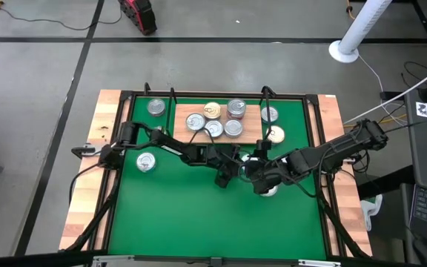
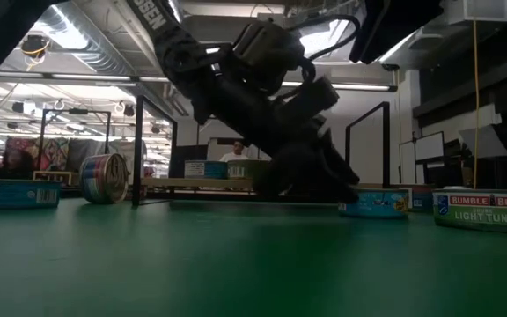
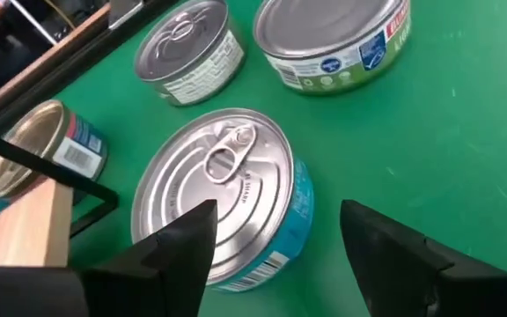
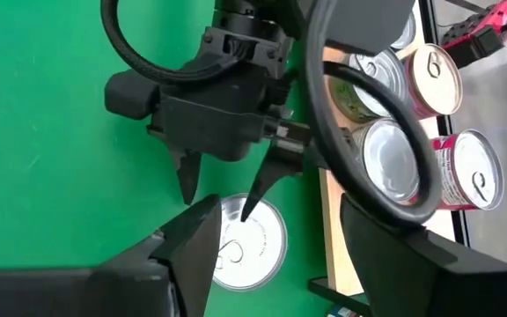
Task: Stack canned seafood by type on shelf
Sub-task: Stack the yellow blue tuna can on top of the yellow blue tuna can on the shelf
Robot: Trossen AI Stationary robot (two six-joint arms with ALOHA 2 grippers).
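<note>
- Left gripper (image 3: 275,242) is down low over the green mat (image 1: 199,215), fingers spread wide and empty, with a flat round silver-lidded tin with a blue side label (image 3: 220,195) lying between and just ahead of the tips.
- Right gripper (image 4: 271,242) hovers close by, also parted and carrying nothing; its wrist view looks down on that same tin and the left claw poised above it.
- The light-brown wooden shelf board with black wire posts (image 1: 252,113) sits just beyond, already carrying a cluster of silver- and gold-topped cans.
- Loose tins remain on the mat: a silver-lidded one (image 1: 146,161) well off to the left, another (image 1: 156,107) beside the shelf's left end, a gold-topped one (image 1: 275,134) by its right end.
- Handling call: this tin looks rigid and dense for its size, so no crush worry.
- Smooth metal and a glossy label mean it could slip.
- The low wall offers little height, so the fingers must straddle the full width and drop right to the mat.
- Best hold, I'd judge, is across the side wall, clear of the pull ring (image 3: 224,162).
</note>
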